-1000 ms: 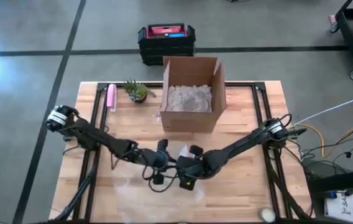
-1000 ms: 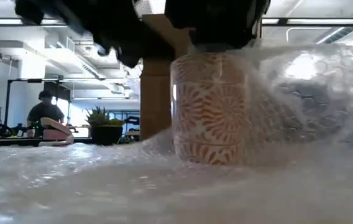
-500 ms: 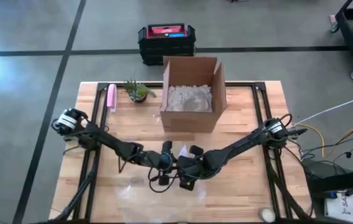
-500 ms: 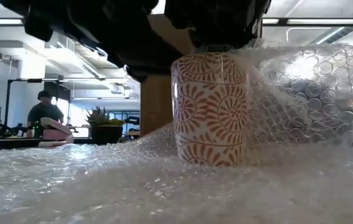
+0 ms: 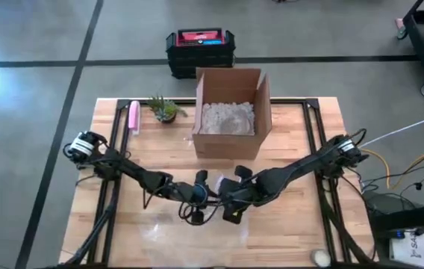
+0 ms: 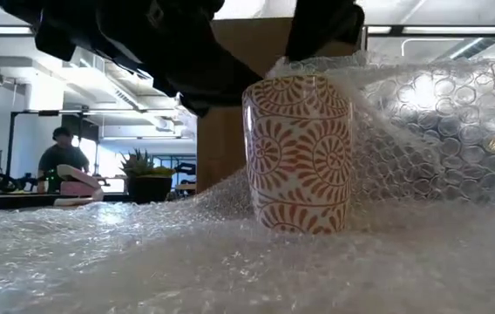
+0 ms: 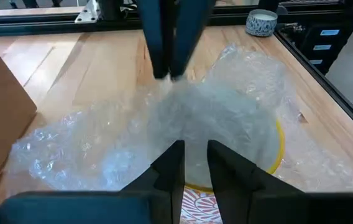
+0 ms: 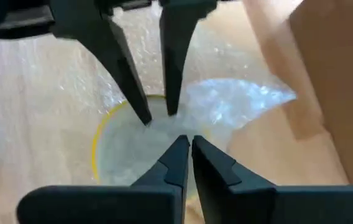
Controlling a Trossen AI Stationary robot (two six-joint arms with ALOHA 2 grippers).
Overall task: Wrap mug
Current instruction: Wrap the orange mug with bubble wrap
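Note:
A white mug (image 6: 298, 155) with an orange spiral pattern stands upright on a sheet of bubble wrap (image 6: 143, 253) near the table's front middle. A flap of the wrap (image 6: 422, 131) rises at the mug's right side and lies over its mouth. My right gripper (image 8: 191, 142) is above the mug, shut on this flap. My left gripper (image 7: 195, 155) hovers over the covered mouth from the left, its fingers a narrow gap apart. Whether they touch the wrap cannot be told. In the high view both grippers (image 5: 199, 200) (image 5: 231, 208) hide the mug. My right gripper pinches the flap of bubble wrap (image 8: 183, 124) between its two fingertips, coming from above and from the table's right. The flap is drawn up the mug's right side and across its yellow-lined rim (image 8: 99, 140). The rest of the sheet lies on the table.
An open cardboard box (image 5: 231, 112) with pale filling stands at the far middle. A small potted plant (image 5: 165, 109) and a pink object (image 5: 133, 116) sit far left. A small bowl (image 5: 319, 256) is at the near right corner. A person (image 6: 60, 153) sits in the room behind.
My left gripper has stayed just above the mug. My right gripper has moved a little to the right, away from the left gripper. The mug has stayed upright on the sheet.

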